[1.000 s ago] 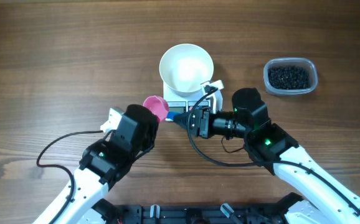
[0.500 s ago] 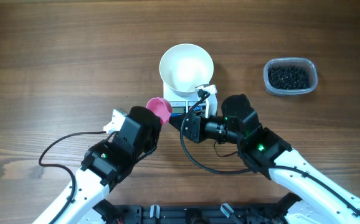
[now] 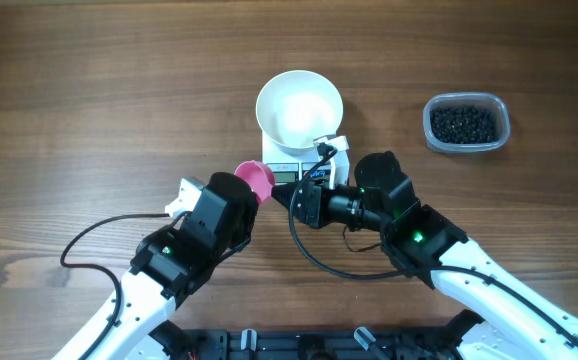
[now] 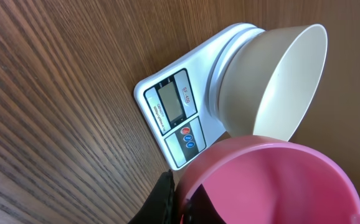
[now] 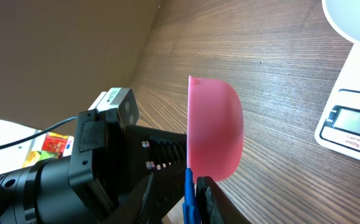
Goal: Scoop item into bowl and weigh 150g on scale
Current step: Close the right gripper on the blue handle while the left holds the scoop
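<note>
Closest to me is the pink scoop (image 5: 214, 134), held up off the tabletop (image 3: 89, 90) between my two arms, with its cup on edge and its mouth turned toward my left side. My left tool (image 5: 161, 165) is closed tight on the rim of the cup. My right tool (image 5: 195, 196) has its fingers still closing around the thin blue handle below. With the left holding and the right about to grip, I judge this to be a handover, so that the arm nearer the supply does the scooping. The scoop is empty, which makes it safe to tip sideways like this.

Just beyond the scoop is the scale (image 4: 177, 118), with its display and buttons facing me so I can watch the reading. I cannot make out any digits now. The bowl (image 4: 273, 81) sits on the scale's platform, white and empty, so nothing has been weighed yet.

Farthest off, well to the right of the bowl, the black beads (image 3: 466, 123) lie piled in a clear tub (image 3: 432, 122) within my right arm's reach. Before the right arm goes there, the left must let go cleanly.
</note>
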